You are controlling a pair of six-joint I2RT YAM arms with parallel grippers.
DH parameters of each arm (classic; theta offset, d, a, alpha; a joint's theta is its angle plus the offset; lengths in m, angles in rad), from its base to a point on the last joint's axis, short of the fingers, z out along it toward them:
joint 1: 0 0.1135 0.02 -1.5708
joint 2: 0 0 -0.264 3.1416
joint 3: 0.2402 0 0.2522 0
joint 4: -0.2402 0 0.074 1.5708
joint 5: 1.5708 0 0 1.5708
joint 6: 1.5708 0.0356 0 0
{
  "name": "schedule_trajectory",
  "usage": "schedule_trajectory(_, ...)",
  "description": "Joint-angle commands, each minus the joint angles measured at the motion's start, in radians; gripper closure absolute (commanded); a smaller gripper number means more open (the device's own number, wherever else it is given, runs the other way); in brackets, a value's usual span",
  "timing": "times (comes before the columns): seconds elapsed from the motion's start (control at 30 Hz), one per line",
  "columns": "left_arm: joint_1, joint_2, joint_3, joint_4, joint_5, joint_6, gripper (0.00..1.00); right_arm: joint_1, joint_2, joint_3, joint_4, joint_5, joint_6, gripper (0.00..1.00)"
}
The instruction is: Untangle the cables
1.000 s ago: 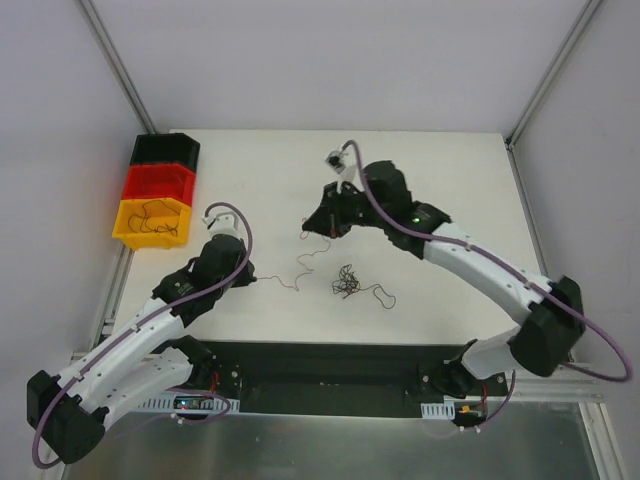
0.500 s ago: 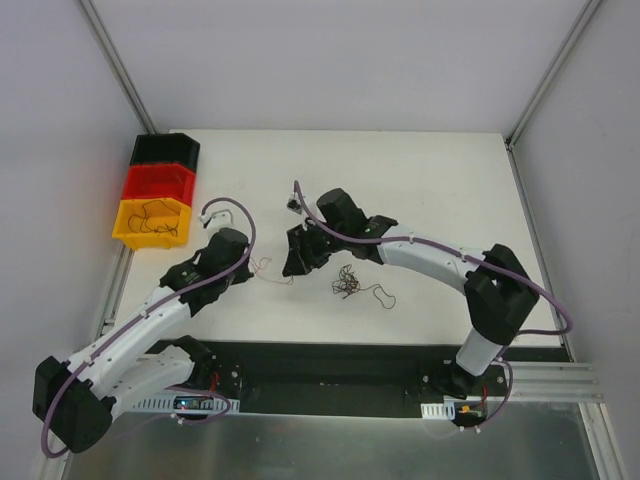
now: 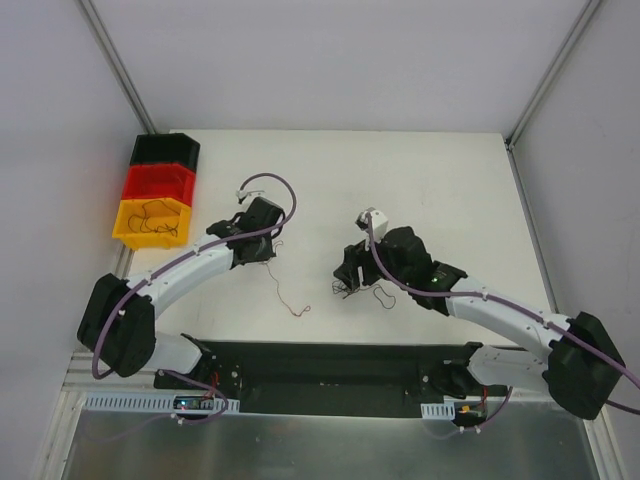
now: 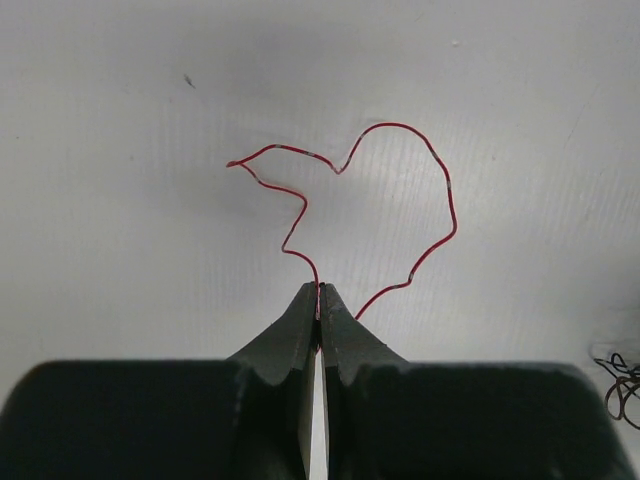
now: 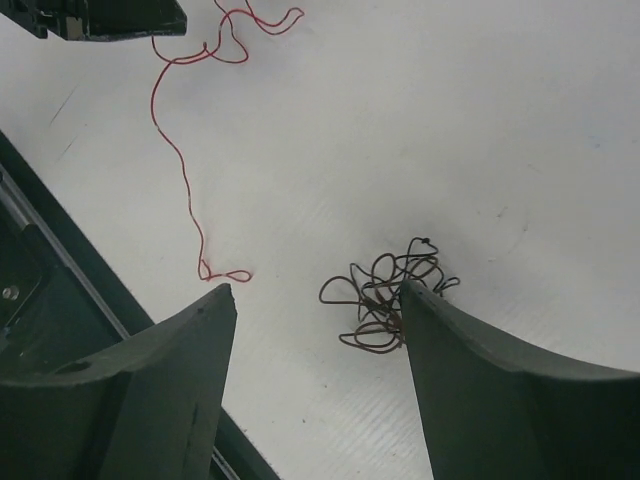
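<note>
Now right end effector (image 5: 315,300) has released red cable (image 4: 390,125).

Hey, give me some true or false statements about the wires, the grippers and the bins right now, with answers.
The left gripper is shut on the red wire. True.
The right gripper is shut on the brown tangle. False: its jaws stand open by the tangle.
The yellow bin is empty. False: a dark wire lies in it.
The red wire lies apart from the brown tangle. True.
</note>
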Motion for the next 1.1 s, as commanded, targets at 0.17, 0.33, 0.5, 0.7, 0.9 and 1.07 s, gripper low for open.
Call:
schedule_trajectory(0.17,0.024,0.063,0.076,-0.056,0.115,0.029,0.75,-0.045,-0.164,-0.118,0.190,0.108,0.015,0.31)
schedule_trajectory(0.33,0.030,-0.031,0.037,-0.105,0.135,0.011,0.18,-0.074,-0.175,-0.137,0.201,0.094,0.033,0.31)
schedule_trajectory(0.5,0.052,-0.073,0.022,-0.139,0.221,-0.124,0.01,-0.088,-0.144,-0.128,0.207,0.071,0.056,0.31)
schedule_trajectory(0.7,0.176,-0.056,-0.046,-0.148,0.316,-0.482,0.11,-0.099,-0.121,-0.122,0.211,0.051,0.068,0.31)
schedule_trajectory(0.9,0.251,0.105,-0.009,-0.087,0.445,-0.528,0.17,-0.108,-0.126,-0.128,0.216,0.048,0.064,0.31)
schedule_trajectory(1.07,0.251,0.170,-0.021,0.039,0.486,-0.529,0.14,-0.123,-0.126,-0.135,0.216,0.051,0.064,0.31)
